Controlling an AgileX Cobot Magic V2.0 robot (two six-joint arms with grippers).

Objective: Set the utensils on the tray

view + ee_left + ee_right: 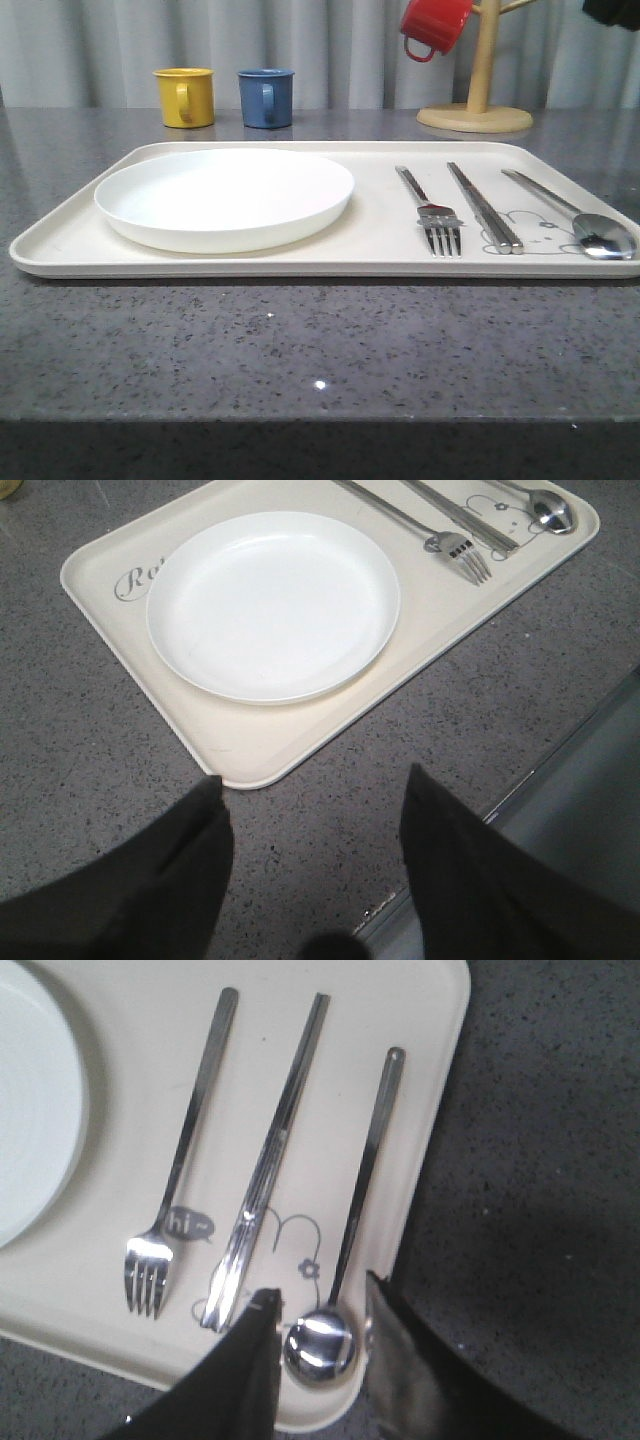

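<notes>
All task items lie on the tray [250, 262]: the plate [224, 197] occupies its left half, and the fork [430, 208], the chopsticks [484, 206] and the spoon [575, 216] lie side by side on its right half, handles pointing far and working ends near. The placement appears complete, so the remaining risk is disturbance during retreat. The right end effector [318, 1332] is open, with its two fingers raised well above the tray and the spoon; it grips nothing, and the fingers are clear of the spoon. If this end effector closes or moves sideways at its present height, no finger will catch the bowl or push the spoon against the chopsticks or over the low rim onto the worktop [300, 340]. If it descends, it can press on the tray edge and tip or shift the tray, which would set the smooth metal utensils sliding. The left end effector [315, 825] is also open and empty, hovering over the bare worktop just beyond the near left corner of the tray, clear of the plate. A forward move at low height would strike the tray rim and displace the whole arrangement.
</notes>
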